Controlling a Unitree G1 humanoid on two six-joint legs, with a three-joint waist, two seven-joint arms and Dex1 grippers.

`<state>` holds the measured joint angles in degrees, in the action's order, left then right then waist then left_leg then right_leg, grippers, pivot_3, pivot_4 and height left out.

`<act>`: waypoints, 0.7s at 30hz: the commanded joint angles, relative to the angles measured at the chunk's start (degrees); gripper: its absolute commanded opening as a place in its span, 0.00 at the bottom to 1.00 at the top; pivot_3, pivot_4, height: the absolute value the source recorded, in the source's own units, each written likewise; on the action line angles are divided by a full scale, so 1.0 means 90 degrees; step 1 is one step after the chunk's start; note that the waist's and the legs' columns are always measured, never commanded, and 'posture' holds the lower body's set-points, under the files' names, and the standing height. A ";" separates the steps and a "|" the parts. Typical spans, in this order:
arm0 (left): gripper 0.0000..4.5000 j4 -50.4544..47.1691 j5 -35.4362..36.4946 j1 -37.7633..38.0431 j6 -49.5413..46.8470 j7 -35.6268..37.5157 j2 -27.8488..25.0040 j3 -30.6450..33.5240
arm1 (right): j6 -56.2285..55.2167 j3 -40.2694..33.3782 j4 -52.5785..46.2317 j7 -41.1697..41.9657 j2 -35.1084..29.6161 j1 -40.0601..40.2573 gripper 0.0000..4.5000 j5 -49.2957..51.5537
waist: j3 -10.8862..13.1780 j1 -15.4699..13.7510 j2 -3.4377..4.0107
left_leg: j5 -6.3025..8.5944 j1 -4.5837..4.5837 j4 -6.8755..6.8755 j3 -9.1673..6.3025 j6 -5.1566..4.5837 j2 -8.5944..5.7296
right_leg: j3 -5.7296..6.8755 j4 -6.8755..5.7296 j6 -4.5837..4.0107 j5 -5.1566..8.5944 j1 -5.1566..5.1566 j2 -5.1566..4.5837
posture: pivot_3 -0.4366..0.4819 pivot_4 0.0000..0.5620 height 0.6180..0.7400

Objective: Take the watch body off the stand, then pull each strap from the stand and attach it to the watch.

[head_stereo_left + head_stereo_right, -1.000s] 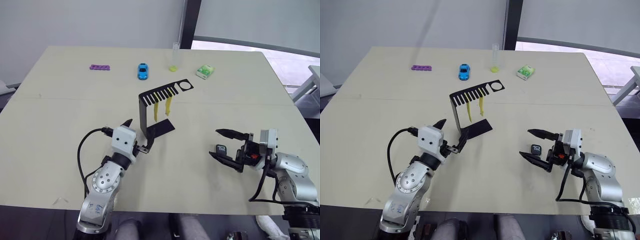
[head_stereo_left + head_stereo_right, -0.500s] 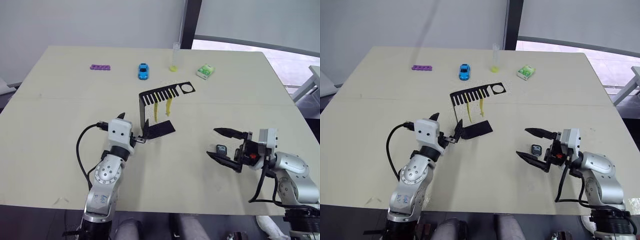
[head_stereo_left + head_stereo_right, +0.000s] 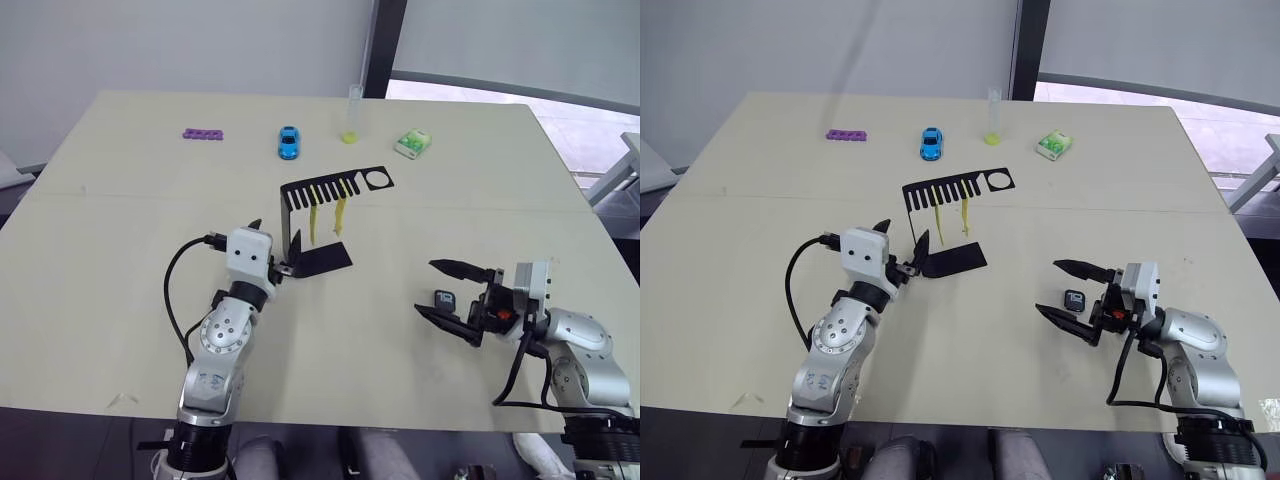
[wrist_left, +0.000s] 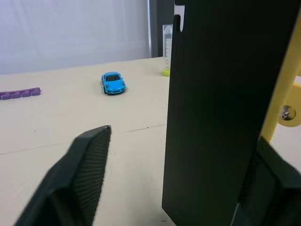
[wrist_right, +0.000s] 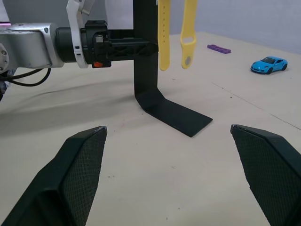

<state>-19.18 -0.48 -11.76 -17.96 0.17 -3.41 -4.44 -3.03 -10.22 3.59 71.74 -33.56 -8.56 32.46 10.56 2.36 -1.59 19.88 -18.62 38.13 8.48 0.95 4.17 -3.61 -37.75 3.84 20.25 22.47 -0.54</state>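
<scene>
Black stand [image 3: 300,232], yellow straps [image 3: 326,214]

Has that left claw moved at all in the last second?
Yes. The left gripper has come up the table from the stand's base corner to its upright back, which now stands between its open fingers.

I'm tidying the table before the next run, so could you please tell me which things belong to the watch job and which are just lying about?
Job:
- stand
- two yellow straps hanging from it
- watch body on the table, below the right hand's open fingers

Lying about:
- purple bar
- blue toy car
- clear tube
- green-white packet
</scene>
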 commanded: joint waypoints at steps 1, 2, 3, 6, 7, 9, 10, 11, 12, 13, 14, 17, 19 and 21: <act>0.36 -0.0051 -0.0082 -0.0170 0.0159 0.0027 0.0045 -0.0066 | -0.0354 -0.0127 0.0140 0.0218 0.0026 0.0092 1.00 0.0000 | 0.0000 -0.0023 0.0000 | 0.0000 0.0000 0.0001 0.0000 0.0000 0.0000 | 0.0000 0.0000 0.0000 0.0000 0.0000 0.0000 | 0.48 0.27 1.00; 0.25 -0.0044 -0.0100 -0.0182 0.0156 0.0019 0.0059 -0.0095 | -0.0416 -0.0131 0.0189 0.0250 0.0034 0.0122 1.00 0.0000 | 0.0000 -0.0034 0.0000 | 0.0000 0.0001 0.0001 0.0000 0.0000 0.0000 | 0.0000 0.0000 0.0000 0.0000 -0.0001 0.0000 | 0.48 0.27 1.00; 0.14 -0.0037 -0.0125 -0.0189 0.0148 0.0008 0.0063 -0.0118 | -0.0471 -0.0134 0.0237 0.0273 0.0046 0.0153 1.00 0.0001 | 0.0000 -0.0042 0.0000 | 0.0000 0.0001 0.0001 0.0000 0.0000 -0.0001 | 0.0000 0.0000 0.0000 0.0000 -0.0001 -0.0001 | 0.48 0.27 1.00; 0.01 -0.0051 -0.0186 -0.0182 0.0132 -0.0006 0.0037 -0.0135 | -0.0617 -0.0145 0.0341 0.0335 0.0082 0.0254 1.00 0.0010 | 0.0000 -0.0065 0.0000 | 0.0000 0.0001 0.0001 0.0001 0.0000 0.0000 | -0.0001 0.0000 0.0000 0.0000 -0.0001 -0.0001 | 0.48 0.27 1.00; 0.01 -0.0059 -0.0203 -0.0178 0.0124 -0.0006 0.0025 -0.0125 | -0.0661 -0.0145 0.0367 0.0352 0.0093 0.0292 1.00 0.0016 | 0.0000 -0.0066 0.0000 | 0.0000 0.0002 0.0001 0.0001 0.0000 0.0000 | -0.0001 0.0000 0.0000 0.0000 0.0000 -0.0001 | 0.48 0.27 1.00; 0.01 -0.0079 -0.0256 -0.0169 0.0128 -0.0037 0.0012 -0.0100 | -0.0742 -0.0150 0.0410 0.0379 0.0123 0.0378 1.00 0.0030 | 0.0000 -0.0065 0.0000 | 0.0000 0.0003 0.0001 0.0001 0.0001 0.0001 | -0.0001 0.0000 0.0000 0.0000 -0.0001 0.0000 | 0.48 0.27 1.00; 0.01 -0.0089 -0.0285 -0.0167 0.0114 -0.0042 -0.0005 -0.0096 | -0.0772 -0.0148 0.0413 0.0371 0.0142 0.0418 1.00 0.0033 | 0.0000 -0.0065 0.0000 | 0.0000 0.0003 0.0000 0.0001 0.0001 0.0000 | -0.0001 -0.0001 0.0000 0.0000 -0.0001 -0.0001 | 0.48 0.27 1.00; 0.01 -0.0104 -0.0319 -0.0163 0.0110 -0.0062 -0.0011 -0.0090 | -0.0808 -0.0148 0.0417 0.0354 0.0173 0.0458 1.00 0.0038 | 0.0000 -0.0064 0.0000 | 0.0000 0.0003 0.0000 0.0001 0.0001 0.0000 | -0.0001 -0.0001 0.0000 0.0000 -0.0001 0.0000 | 0.48 0.27 1.00; 0.01 -0.0112 -0.0333 -0.0163 0.0101 -0.0067 -0.0008 -0.0090 | -0.0815 -0.0141 0.0389 0.0310 0.0209 0.0488 1.00 0.0044 | 0.0000 -0.0064 0.0000 | 0.0000 0.0003 0.0000 0.0001 0.0001 0.0001 | -0.0001 -0.0001 0.0000 0.0000 -0.0001 0.0000 | 0.48 0.27 1.00; 0.01 -0.0125 -0.0373 -0.0161 0.0092 -0.0098 -0.0006 -0.0085 | -0.0812 -0.0138 0.0338 0.0220 0.0276 0.0517 1.00 0.0049 | 0.0000 -0.0065 0.0000 | 0.0000 0.0003 0.0000 0.0002 0.0001 0.0001 | -0.0001 -0.0001 0.0000 0.0000 -0.0001 0.0000 | 0.48 0.27 1.00; 0.01 -0.0128 -0.0381 -0.0168 0.0097 -0.0125 0.0011 -0.0066 | -0.0763 -0.0125 0.0223 0.0056 0.0380 0.0536 1.00 0.0061 | 0.0000 -0.0064 0.0000 | -0.0001 0.0004 0.0000 0.0001 0.0001 0.0002 | -0.0001 -0.0001 0.0000 0.0000 -0.0001 0.0000 | 0.48 0.27 1.00; 0.01 -0.0096 -0.0438 -0.0232 0.0155 -0.0243 0.0043 0.0010 | -0.0662 -0.0025 -0.0171 -0.0515 0.0715 0.0547 1.00 -0.0048 | 0.0000 -0.0050 0.0000 | -0.0001 0.0005 -0.0001 0.0003 0.0002 0.0003 | -0.0002 -0.0004 0.0000 0.0000 0.0000 0.0000 | 0.48 0.27 1.00; 0.01 -0.0056 -0.0570 -0.0299 0.0202 -0.0353 0.0022 0.0036 | -0.0406 0.0097 -0.0542 -0.1361 0.0956 0.0535 1.00 -0.0427 | 0.0000 -0.0043 0.0000 | -0.0002 0.0005 -0.0001 0.0003 0.0004 0.0002 | -0.0002 -0.0006 0.0000 0.0000 0.0000 0.0000 | 0.48 0.27 1.00; 0.01 0.0001 -0.0648 -0.0364 0.0185 -0.0394 0.0011 0.0026 | 0.0148 0.0285 -0.0925 -0.2376 0.1107 0.0510 1.00 -0.0988 | 0.0000 -0.0050 0.0001 | -0.0003 0.0002 -0.0002 0.0002 0.0007 0.0003 | -0.0002 -0.0007 0.0000 0.0000 0.0005 0.0000 | 0.48 0.27 1.00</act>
<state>-18.07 -4.82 -13.77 -17.82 -2.20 -3.31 -4.90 -4.75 -8.32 -1.04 56.79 -23.80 -3.75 26.50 10.56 1.91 -1.59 19.84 -18.62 38.11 8.50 1.02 4.20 -3.62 -37.81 3.84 20.25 22.53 -0.55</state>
